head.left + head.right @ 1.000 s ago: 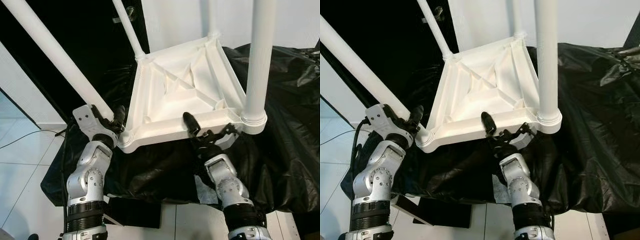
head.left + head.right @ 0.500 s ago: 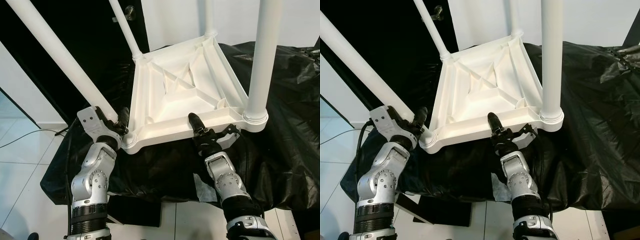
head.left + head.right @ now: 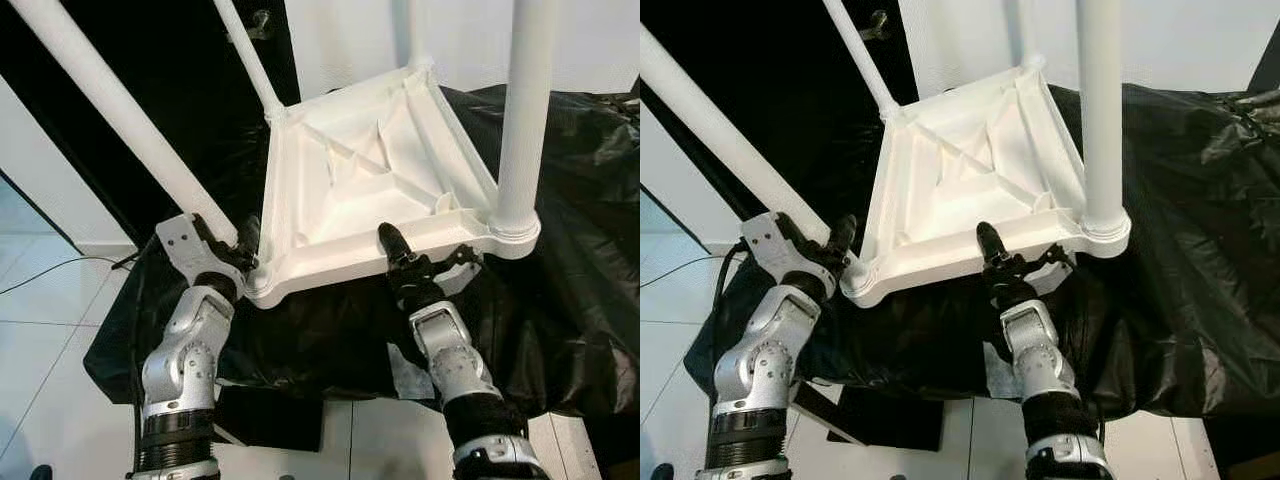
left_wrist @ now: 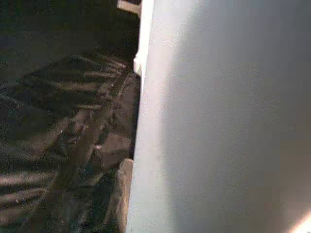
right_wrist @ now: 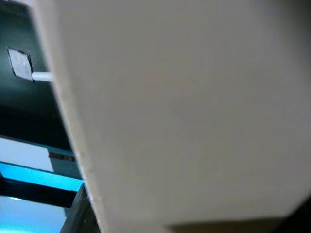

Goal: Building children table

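Table (image 3: 370,180), white plastic, lies upside down on black sheeting (image 3: 580,280) with its legs pointing up. The left gripper (image 3: 243,252) pinches the near left corner by a leg (image 3: 120,110), while the right gripper (image 3: 420,265) clamps the near rim, one finger (image 3: 392,243) inside (the other beneath). Lifting should go evenly, both grips firm, to prevent tipping.

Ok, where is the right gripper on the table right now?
The right gripper is at the near edge of the upturned white table, just right of centre, between the two near legs.
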Motion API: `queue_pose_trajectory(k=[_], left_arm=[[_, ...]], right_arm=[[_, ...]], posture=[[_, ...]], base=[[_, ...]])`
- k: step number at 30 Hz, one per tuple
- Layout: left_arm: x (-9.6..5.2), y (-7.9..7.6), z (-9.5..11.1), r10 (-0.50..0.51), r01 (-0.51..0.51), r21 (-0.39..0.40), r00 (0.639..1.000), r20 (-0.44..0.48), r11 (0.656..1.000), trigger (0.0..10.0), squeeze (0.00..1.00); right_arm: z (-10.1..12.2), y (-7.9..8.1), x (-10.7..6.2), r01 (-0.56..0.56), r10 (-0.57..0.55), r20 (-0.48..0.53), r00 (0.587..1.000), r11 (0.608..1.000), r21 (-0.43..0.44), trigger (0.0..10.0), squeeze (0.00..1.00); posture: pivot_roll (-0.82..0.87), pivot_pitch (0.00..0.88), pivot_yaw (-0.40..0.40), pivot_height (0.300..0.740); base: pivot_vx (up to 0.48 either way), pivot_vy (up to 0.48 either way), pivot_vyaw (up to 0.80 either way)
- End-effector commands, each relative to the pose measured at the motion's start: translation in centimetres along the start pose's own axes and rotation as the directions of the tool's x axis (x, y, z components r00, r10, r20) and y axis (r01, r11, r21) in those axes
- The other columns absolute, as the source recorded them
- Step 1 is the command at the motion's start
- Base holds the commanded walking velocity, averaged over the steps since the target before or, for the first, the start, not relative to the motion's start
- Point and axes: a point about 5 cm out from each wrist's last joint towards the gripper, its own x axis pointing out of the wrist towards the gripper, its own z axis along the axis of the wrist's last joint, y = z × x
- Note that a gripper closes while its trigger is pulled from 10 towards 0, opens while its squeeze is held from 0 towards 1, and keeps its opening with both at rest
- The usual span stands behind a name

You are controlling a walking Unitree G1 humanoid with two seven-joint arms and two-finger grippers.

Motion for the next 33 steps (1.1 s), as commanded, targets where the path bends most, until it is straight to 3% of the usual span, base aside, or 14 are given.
queue_pose_trajectory(k=[1,7,8,12,13,14,15,21,24,29,30,31,32,33], left_arm=[[-0.4,1.1,-0.2,0.005,-0.005,0.006,0.999,-0.038,1.0,10.0,0.0],[-1.0,2.3,0.4,-0.102,0.119,0.147,0.988,-0.117,0.982,10.0,0.07],[-1.1,2.6,0.7,-0.135,0.163,0.192,0.98,-0.147,0.968,10.0,1.0],[-0.9,3.1,1.8,-0.142,0.182,0.261,0.976,-0.165,0.948,10.0,1.0],[-0.9,3.1,2.8,-0.167,0.209,0.273,0.971,-0.17,0.939,10.0,0.49],[-0.9,3.1,2.8,-0.167,0.209,0.273,0.971,-0.17,0.939,10.0,0.49],[-1.1,3.1,3.7,-0.204,0.247,0.267,0.963,-0.179,0.931,10.0,0.0],[-3.5,2.6,5.1,-0.418,0.476,0.159,0.859,-0.296,0.865,10.0,0.0],[-4.0,3.1,5.5,-0.43,0.501,0.216,0.85,-0.303,0.838,10.0,0.0],[-4.9,3.6,5.5,-0.458,0.532,0.137,0.812,-0.362,0.835,10.0,0.0],[-5.6,3.4,5.6,-0.491,0.571,0.133,0.785,-0.377,0.81,10.0,0.88],[-5.6,3.4,5.6,-0.491,0.571,0.133,0.785,-0.377,0.81,10.0,0.88],[-6.0,3.3,5.7,-0.511,0.595,0.13,0.767,-0.389,0.793,10.0,1.0],[-6.6,3.1,5.8,-0.551,0.631,0.096,0.732,-0.401,0.77,10.0,1.0]], right_arm=[[0.5,4.7,0.7,-0.168,0.167,0.144,0.975,0.986,-0.005,0.0,0.0],[2.5,5.6,-0.3,-0.166,0.182,0.209,0.961,0.982,-0.088,0.0,0.0],[3.1,5.8,-0.5,-0.164,0.186,0.224,0.957,0.98,-0.116,0.0,0.0],[4.0,6.3,-0.5,-0.159,0.194,0.247,0.949,0.975,-0.152,0.0,0.0],[4.5,6.6,-0.5,-0.158,0.197,0.262,0.945,0.974,-0.162,0.0,0.0],[4.5,6.6,-0.5,-0.158,0.197,0.262,0.945,0.974,-0.162,0.0,0.0],[4.9,6.9,-0.5,-0.157,0.199,0.274,0.941,0.973,-0.167,0.0,0.0],[6.0,7.6,-0.6,-0.148,0.205,0.303,0.931,0.968,-0.201,0.0,0.0],[6.1,7.8,-0.7,-0.148,0.205,0.305,0.93,0.969,-0.199,0.0,0.0],[6.4,7.8,-0.7,-0.128,0.186,0.314,0.931,0.972,-0.197,0.0,0.0],[6.5,7.9,-0.7,-0.121,0.182,0.319,0.93,0.972,-0.2,0.0,0.0],[6.5,7.9,-0.7,-0.121,0.182,0.319,0.93,0.972,-0.2,0.0,0.0],[6.6,8.0,-0.7,-0.117,0.178,0.323,0.929,0.973,-0.202,0.0,0.0],[6.7,8.0,-0.7,-0.104,0.172,0.33,0.928,0.971,-0.215,0.0,0.0]], posture=[[0.08,0.0,0.087,0.74],[0.04,0.0,0.098,0.74],[0.03,0.0,0.103,0.74],[0.02,0.0,0.105,0.74],[0.02,0.0,0.106,0.74],[0.02,0.0,0.106,0.74],[0.02,0.0,0.106,0.74],[0.01,0.0,0.117,0.74],[0.01,0.0,0.115,0.74],[0.01,0.0,0.115,0.74],[0.01,0.0,0.113,0.74],[0.01,0.0,0.113,0.74],[0.01,0.0,0.113,0.74],[0.01,0.0,0.113,0.74]], base=[[0.0,0.0,0.0],[0.0,0.0,0.0],[0.0,0.0,0.0],[0.0,0.0,0.0],[0.0,0.0,0.0],[0.0,0.0,0.0],[0.0,0.0,0.0],[0.0,0.0,0.0],[0.0,0.0,0.0],[0.0,0.0,0.0],[0.0,0.0,0.0],[0.0,0.0,0.0],[0.0,0.0,0.0],[0.0,0.0,0.0]])
